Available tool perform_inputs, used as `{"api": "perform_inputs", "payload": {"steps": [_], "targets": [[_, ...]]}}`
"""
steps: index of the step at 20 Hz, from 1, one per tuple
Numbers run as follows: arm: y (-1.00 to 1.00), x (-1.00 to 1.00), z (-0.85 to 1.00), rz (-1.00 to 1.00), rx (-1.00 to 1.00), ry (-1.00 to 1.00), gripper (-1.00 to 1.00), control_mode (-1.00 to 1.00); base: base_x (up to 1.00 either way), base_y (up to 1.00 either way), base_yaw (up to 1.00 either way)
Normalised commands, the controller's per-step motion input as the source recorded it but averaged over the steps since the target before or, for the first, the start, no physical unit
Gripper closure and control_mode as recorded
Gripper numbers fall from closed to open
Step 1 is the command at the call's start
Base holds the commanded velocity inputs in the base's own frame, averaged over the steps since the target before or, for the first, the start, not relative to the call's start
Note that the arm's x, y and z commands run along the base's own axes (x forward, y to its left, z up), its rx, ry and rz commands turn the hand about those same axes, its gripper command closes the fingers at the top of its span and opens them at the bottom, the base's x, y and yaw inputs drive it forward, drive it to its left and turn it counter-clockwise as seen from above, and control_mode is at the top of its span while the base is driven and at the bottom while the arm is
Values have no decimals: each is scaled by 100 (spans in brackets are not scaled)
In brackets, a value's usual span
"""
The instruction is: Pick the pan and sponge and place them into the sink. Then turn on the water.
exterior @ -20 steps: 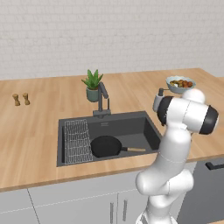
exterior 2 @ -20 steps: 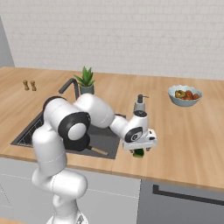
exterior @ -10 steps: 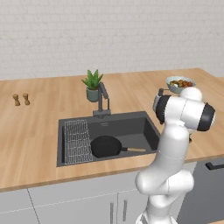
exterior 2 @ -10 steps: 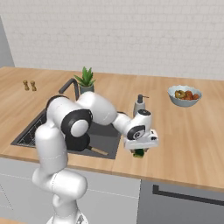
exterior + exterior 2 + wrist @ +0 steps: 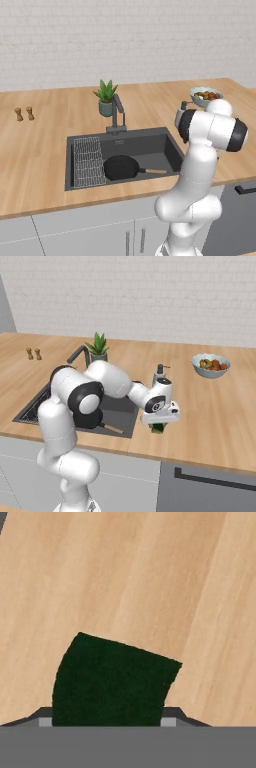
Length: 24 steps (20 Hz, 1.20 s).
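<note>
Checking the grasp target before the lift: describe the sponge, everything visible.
The sponge is a small dark green block with a matte, slightly bowed top face; no yellowish side shows. It lies flat on the light wooden counter, to the right of the sink near the front edge. The gripper is down over it, a fingertip at each side. Whether the pads press it yet cannot be told.

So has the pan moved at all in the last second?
No. The pan lies in the same spot in the sink, beside the wire rack, handle pointing away from it.
</note>
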Motion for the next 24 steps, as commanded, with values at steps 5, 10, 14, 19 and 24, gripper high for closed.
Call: {"api": "perform_inputs", "payload": {"steps": [5, 10, 14, 19, 24], "targets": [[99, -1, 52, 16, -20, -31, 100, -100, 0, 0, 0], [92, -4, 45, 38, -18, -37, 100, -100, 0, 0, 0], [62, -1, 14, 65, -12, -15, 100, -100, 0, 0, 0], [46, 0, 11, 70, -15, -1, 100, -100, 0, 0, 0], [41, 7, 8, 61, -17, 5, 100, -100, 0, 0, 0]]}}
